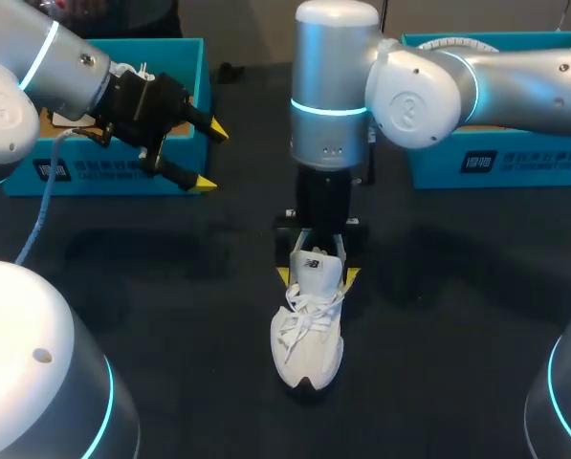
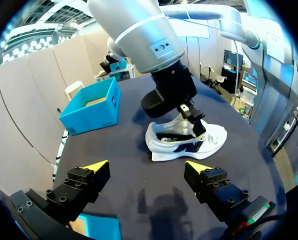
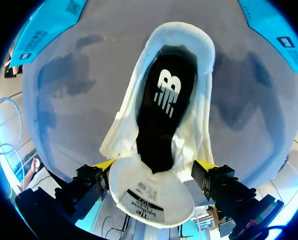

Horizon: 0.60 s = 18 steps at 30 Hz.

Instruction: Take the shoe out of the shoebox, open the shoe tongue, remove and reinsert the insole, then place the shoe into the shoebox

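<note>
**Operator:** Which view shows the inside of the shoe?

**Unit:** Mainly my right wrist view. Nearest, the white tongue point(image 3: 151, 192) is folded back between the fingers of my right gripper point(image 3: 153, 167). Ahead of it, the black insole point(image 3: 163, 105) lies flat inside the shoe point(image 3: 121, 135). The head view shows the laces point(image 1: 309, 316) and toe point(image 1: 309, 368) instead. The left wrist view shows the shoe's side with dark panels and part of the inside.

**Operator:** Gripper states?

**Unit:** Right: fingers spread wide, one on each side of the tongue; I cannot confirm any contact. My left gripper point(image 1: 208, 156): fingers spread wide, empty, above the table point(image 1: 170, 287), well apart from the shoe.

**Operator:** Location and materials?

**Unit:** The shoe stands upright on the dark matte table, outside both boxes. Its upper is white, and the rounded heel collar looks like mesh. Farther off are the left blue box point(image 1: 113, 177) and the right blue box point(image 1: 495, 167), both rectangular and open-topped.
</note>
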Motion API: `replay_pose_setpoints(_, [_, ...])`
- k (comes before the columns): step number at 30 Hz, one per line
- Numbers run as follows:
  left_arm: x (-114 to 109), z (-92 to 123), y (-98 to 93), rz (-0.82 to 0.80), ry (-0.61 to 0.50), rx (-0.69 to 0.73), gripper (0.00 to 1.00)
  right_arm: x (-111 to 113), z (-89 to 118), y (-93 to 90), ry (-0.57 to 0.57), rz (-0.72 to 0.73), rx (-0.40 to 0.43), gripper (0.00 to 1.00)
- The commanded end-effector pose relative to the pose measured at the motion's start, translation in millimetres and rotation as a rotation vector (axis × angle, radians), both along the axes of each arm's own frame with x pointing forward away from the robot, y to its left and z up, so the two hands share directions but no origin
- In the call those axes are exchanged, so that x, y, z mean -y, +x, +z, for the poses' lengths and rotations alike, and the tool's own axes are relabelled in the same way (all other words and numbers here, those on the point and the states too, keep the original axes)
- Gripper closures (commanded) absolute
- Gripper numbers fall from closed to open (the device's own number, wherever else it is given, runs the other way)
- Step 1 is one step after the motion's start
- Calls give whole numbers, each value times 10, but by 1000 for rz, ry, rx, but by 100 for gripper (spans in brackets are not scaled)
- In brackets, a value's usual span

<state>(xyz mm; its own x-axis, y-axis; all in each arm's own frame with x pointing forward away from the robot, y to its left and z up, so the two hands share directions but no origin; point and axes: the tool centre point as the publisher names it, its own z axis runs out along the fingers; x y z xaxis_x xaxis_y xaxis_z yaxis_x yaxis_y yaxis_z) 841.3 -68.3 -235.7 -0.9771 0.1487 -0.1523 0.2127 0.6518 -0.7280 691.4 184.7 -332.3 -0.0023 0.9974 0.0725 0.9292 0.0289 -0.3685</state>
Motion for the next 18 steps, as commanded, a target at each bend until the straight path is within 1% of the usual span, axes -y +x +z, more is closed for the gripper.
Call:
replay_pose_setpoints(1, [-4, 3, -9, 0, 3, 1, 0, 64, 116, -84, -7, -13, 18, 0])
replay_pose_setpoints(4, [-4, 3, -9, 0, 3, 1, 0, 57, 181, -125, -12, -20, 19, 0])
replay_pose_setpoints(11, [-4, 3, -9, 0, 3, 1, 0, 17, 354, -291, -21, -51, 15, 0])
replay_pose_setpoints(15, [-4, 3, -9, 0, 3, 1, 0, -104, 456, -370, -20, -59, 15, 0])
replay_pose_setpoints(18, [-4, 3, -9, 0, 3, 1, 0, -167, 450, -428, -11, -68, 17, 0])
